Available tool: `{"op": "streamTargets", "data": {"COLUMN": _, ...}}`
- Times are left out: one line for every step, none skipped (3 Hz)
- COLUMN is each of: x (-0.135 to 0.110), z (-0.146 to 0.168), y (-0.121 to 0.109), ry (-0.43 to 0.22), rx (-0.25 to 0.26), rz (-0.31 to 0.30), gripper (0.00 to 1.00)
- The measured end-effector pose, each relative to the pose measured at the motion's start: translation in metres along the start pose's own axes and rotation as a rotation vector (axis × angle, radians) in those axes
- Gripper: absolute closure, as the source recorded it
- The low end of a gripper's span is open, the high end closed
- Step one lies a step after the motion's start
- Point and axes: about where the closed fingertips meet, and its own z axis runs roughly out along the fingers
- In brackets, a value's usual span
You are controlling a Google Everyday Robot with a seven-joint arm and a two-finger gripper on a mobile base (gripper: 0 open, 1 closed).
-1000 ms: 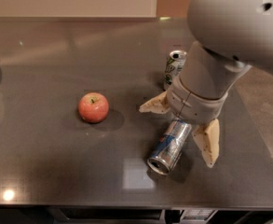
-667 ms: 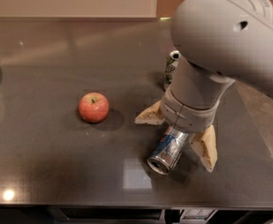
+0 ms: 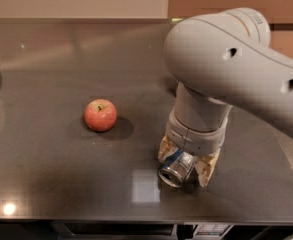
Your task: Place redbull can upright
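Observation:
The redbull can [image 3: 176,168] lies on its side on the dark table [image 3: 61,174], with a shiny silver end facing the front edge. My gripper [image 3: 185,165] points down over it from the large grey arm [image 3: 221,69]. The tan fingers [image 3: 206,170] are closing around both sides of the can, which rests on the table between them, not yet gripped. Most of the can's body is hidden under the wrist.
A red apple [image 3: 100,115] sits on the table to the left of the gripper, well apart from it. The table's front edge [image 3: 136,219] runs close below the can. The arm hides the table behind it.
The arm has come down and swung left over the can. The fingers, spread wide before, are partly closed and still closing in on the can's sides. The second can behind is now hidden by the arm.

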Motion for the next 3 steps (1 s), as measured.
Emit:
{"op": "streamTargets", "data": {"x": 0.002, "z": -0.005, "y": -0.002, "ry": 0.006, "rx": -0.013, "rz": 0.033, "gripper": 0.59}}
{"op": "streamTargets", "data": {"x": 0.005, "z": -0.023, "y": -0.009, "ry": -0.010, "rx": 0.022, "rz": 0.116, "gripper": 0.82}}
{"op": "streamTargets", "data": {"x": 0.009, "z": -0.052, "y": -0.017, "ry": -0.081, "rx": 0.099, "rz": 0.276, "gripper": 1.00}}
